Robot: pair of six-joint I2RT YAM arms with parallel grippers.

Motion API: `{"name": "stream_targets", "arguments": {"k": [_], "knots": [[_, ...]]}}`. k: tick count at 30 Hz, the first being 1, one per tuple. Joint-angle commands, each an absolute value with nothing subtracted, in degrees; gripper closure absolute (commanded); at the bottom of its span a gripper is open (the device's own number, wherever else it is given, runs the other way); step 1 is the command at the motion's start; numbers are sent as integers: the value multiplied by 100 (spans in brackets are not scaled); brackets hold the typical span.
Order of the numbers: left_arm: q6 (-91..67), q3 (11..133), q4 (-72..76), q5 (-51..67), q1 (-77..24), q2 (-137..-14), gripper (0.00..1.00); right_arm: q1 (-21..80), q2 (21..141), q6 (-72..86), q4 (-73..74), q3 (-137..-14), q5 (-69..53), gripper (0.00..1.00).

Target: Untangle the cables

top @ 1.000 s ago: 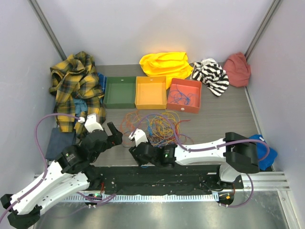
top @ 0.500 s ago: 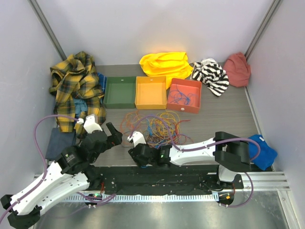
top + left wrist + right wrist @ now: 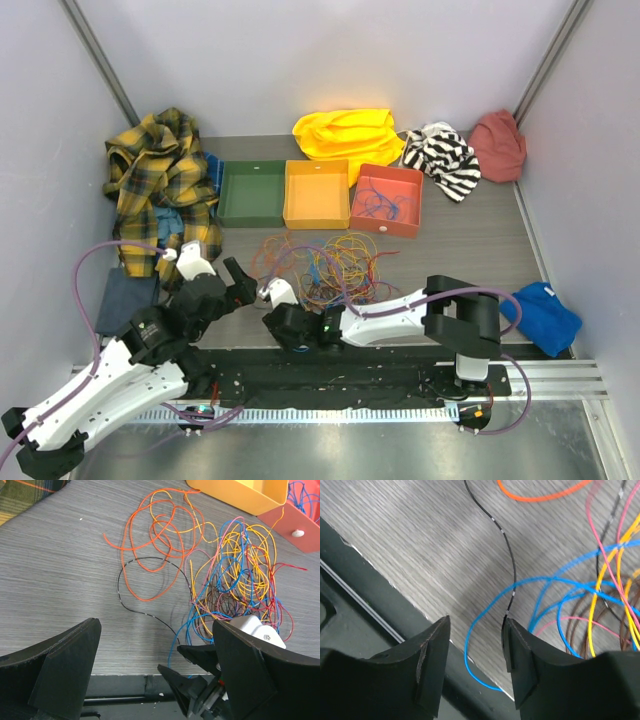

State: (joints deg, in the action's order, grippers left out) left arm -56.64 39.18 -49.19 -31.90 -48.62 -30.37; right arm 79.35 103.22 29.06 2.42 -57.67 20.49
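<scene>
The cables [image 3: 330, 262] lie in a loose tangle of orange, yellow, blue, red and dark wires on the table in front of the trays, and they also show in the left wrist view [image 3: 235, 570]. My right gripper [image 3: 270, 325] is open at the tangle's near-left edge, by the table's front edge. In the right wrist view, a blue cable loop [image 3: 470, 650] lies between its jaws [image 3: 475, 650]. A black cable [image 3: 507, 550] ends against the right finger [image 3: 520, 665]. My left gripper [image 3: 240, 285] is wide open and empty, left of the tangle.
A green tray [image 3: 251, 193], an orange tray [image 3: 316, 193] and a red tray [image 3: 385, 200] holding some cables stand behind the tangle. Clothes lie around: plaid shirt [image 3: 160, 180], yellow cloth [image 3: 345, 130], striped cloth [image 3: 445, 155], red cloth [image 3: 497, 145], blue cloth [image 3: 545, 320]. A black rail [image 3: 125, 685] borders the front edge.
My right arm has moved down, bringing its gripper to the tangle's near-left edge. The left arm has hardly moved.
</scene>
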Motion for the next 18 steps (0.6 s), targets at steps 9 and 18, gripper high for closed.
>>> {"name": "stream_targets", "arguments": {"k": [9,18], "knots": [[-5739,3876,-4922,-3305,-4878,-2936,0,7963,10705,2856,272,-6346,2294,73],[-5731,3920,-4931,-3313,-4878,-2892,0,8094,9301,2769,991,-6301,3345,87]]}}
